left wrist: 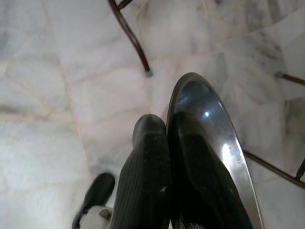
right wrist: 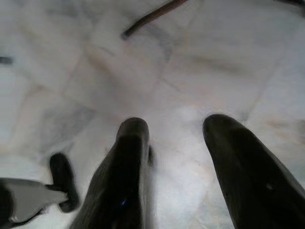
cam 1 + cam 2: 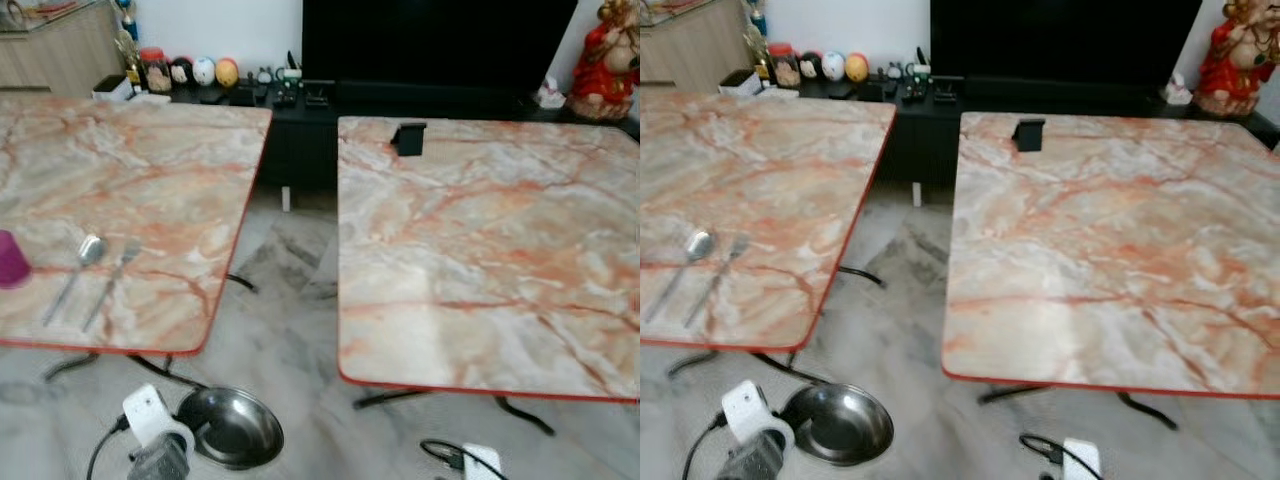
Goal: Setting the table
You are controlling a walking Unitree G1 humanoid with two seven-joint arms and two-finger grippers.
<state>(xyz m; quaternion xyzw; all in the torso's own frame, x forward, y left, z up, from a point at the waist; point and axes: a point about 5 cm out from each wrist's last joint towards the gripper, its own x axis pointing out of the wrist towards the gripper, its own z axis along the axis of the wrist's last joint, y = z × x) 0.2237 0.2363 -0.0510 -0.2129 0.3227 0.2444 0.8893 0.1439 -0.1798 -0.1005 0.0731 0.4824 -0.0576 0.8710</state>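
High over the floor, my left gripper (image 1: 167, 125) is shut on the rim of a shiny steel bowl (image 1: 209, 129); the bowl (image 3: 232, 426) hangs beside the left arm's white wrist (image 3: 146, 412), below the front edge of the left marble table (image 3: 150, 170). On that table lie a spoon (image 3: 80, 265) and a fork (image 3: 115, 275) side by side, with a pink cup (image 3: 10, 260) at its left edge. The right marble table (image 3: 480, 240) is bare except for a small black object (image 3: 408, 137). My right gripper (image 2: 177, 126) hangs open over the floor, holding nothing.
A gap of marble floor (image 3: 290, 300) runs between the two tables, crossed by their dark metal legs (image 3: 520, 412). Behind stand a black TV unit (image 3: 300, 100) with small ornaments, a dark screen (image 3: 440, 40) and a red figurine (image 3: 608, 60).
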